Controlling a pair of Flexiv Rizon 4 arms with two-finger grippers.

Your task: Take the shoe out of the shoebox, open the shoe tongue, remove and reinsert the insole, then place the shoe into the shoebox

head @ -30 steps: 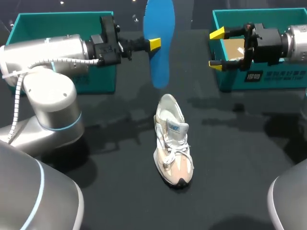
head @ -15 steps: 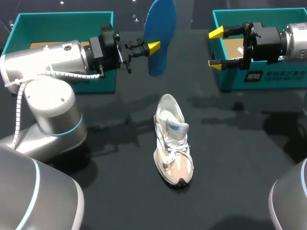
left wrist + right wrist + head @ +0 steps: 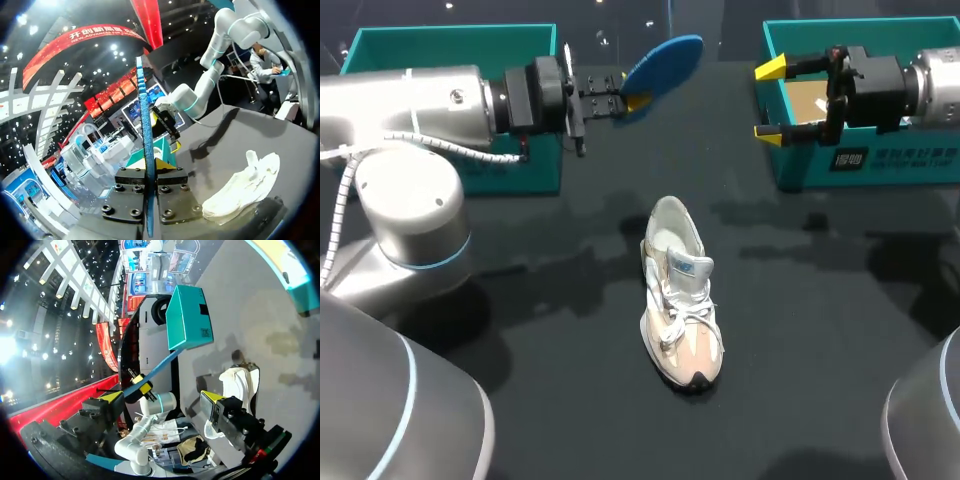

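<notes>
My left gripper (image 3: 625,100) is clamped on the side edge of the blue insole (image 3: 665,58), near its middle. I hold it in the air near the far edge of the black table (image 3: 820,330), between the two boxes. The insole slants up toward the far edge. In my left wrist view the insole (image 3: 145,125) shows edge-on as a thin blue strip. It rises straight out from between the pads of that gripper (image 3: 150,170), which press it from both sides.

My right gripper (image 3: 770,102) hangs with its yellow-tipped fingers wide apart and nothing between them. It sits over the left wall of the teal shoebox (image 3: 800,170) at the table's far right corner. In the right wrist view the same gripper (image 3: 161,397) is spread. Ahead of it I see my left gripper (image 3: 145,387) with the insole (image 3: 152,371) sticking out.

The white and beige sneaker (image 3: 680,300) stands upright on its sole in the middle of the table. It is outside both boxes, well apart from both grippers, with its toe toward the near edge and its heel toward the far edge. It (image 3: 245,185) also shows beside my left gripper and ahead of my right one (image 3: 240,385).

A second teal box (image 3: 440,40) sits at the far left corner, partly behind my left arm (image 3: 410,110).
</notes>
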